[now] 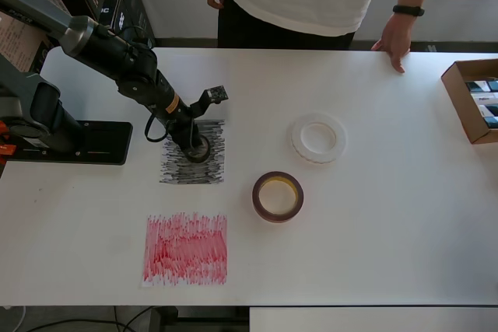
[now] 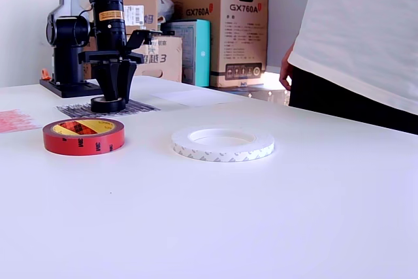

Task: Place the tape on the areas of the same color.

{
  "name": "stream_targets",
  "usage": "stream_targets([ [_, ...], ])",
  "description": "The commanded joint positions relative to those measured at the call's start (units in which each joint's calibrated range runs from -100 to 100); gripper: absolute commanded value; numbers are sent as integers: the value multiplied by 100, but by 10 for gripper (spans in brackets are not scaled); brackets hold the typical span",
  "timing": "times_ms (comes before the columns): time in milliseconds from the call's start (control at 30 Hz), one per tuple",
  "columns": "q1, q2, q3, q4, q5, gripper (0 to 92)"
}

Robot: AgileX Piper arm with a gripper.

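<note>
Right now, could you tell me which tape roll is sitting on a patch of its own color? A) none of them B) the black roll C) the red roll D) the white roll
B: the black roll rests on the black patch beneath the pincer, while the red roll and white roll lie on the bare table.

The tabletop (image 1: 373, 223) is plain white. One patch (image 1: 193, 153) is scribbled black, another patch (image 1: 186, 248) scribbled red. The small tape ring (image 2: 107, 104) is black, the larger roll (image 2: 83, 136) red with a yellowish core, the flat roll (image 1: 318, 138) white.
</note>
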Motion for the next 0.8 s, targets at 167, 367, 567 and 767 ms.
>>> stream_targets([
  [167,25,-86,7,46,-8,444],
  [367,222,-591,7,63,-40,444],
  [567,278,-1134,-29,63,25,444],
  [767,136,-1218,-165,63,222,444],
])
